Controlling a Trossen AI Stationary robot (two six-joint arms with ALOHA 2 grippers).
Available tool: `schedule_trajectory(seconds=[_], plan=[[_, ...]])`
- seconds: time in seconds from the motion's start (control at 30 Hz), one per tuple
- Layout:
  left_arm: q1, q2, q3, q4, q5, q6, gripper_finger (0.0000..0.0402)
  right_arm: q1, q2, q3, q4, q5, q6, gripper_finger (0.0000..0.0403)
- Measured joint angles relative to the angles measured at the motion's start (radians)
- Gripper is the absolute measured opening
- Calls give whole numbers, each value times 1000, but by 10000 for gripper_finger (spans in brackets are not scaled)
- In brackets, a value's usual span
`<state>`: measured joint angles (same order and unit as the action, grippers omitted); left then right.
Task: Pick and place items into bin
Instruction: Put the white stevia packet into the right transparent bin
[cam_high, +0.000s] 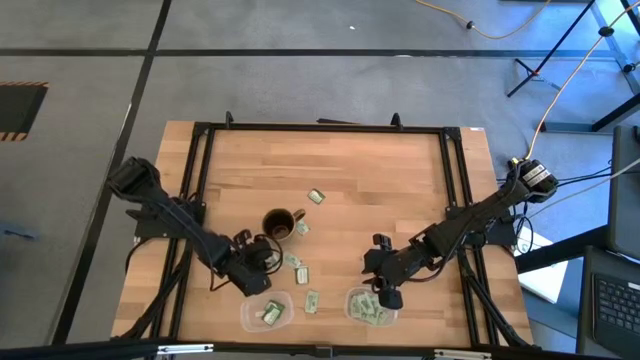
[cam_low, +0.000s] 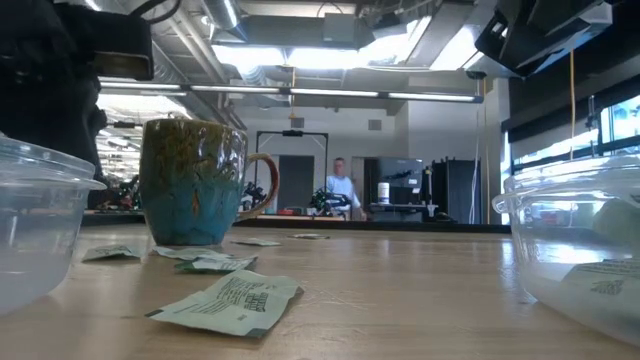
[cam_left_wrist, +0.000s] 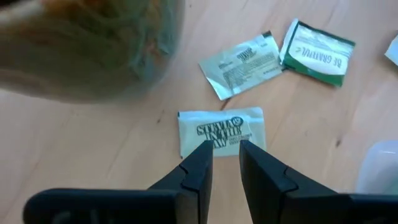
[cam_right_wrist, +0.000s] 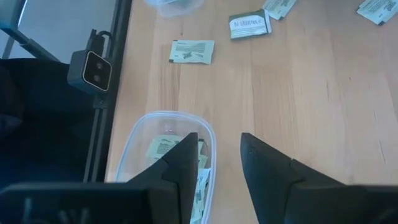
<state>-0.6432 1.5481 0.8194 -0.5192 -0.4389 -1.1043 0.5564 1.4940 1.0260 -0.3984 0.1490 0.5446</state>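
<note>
Small pale green and white packets lie flat on the wooden table (cam_high: 400, 180) near the brown mug (cam_high: 281, 224). My left gripper (cam_high: 266, 258) is open beside the mug, slanting down. In its wrist view the fingertips (cam_left_wrist: 225, 149) stand over the near edge of one packet (cam_left_wrist: 221, 127); I cannot tell whether they touch it. My right gripper (cam_high: 385, 292) hangs open, with nothing between its fingers, above the right clear bin (cam_right_wrist: 137, 134), which holds several packets (cam_right_wrist: 163, 147). The left clear bin (cam_high: 266, 312) holds a few.
Two more packets (cam_left_wrist: 242, 62) (cam_left_wrist: 318, 53) lie just beyond the one under my left gripper. Others lie between the bins (cam_high: 311, 300) and past the mug (cam_high: 316, 196). A small camera (cam_right_wrist: 90, 68) sits on the black frame at the table's near edge.
</note>
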Motion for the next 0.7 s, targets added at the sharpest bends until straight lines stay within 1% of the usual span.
schedule_trajectory(seconds=[0.2,0.43,0.7], plan=[[-34,45,1,8,-14,-29,74,0,0,0,1,0,0,124],[-52,128,1,53,-118,-29,74,0,0,0,1,0,-3,124],[-50,200,6,57,-117,-45,74,0,0,-1,4,0,-3,124]])
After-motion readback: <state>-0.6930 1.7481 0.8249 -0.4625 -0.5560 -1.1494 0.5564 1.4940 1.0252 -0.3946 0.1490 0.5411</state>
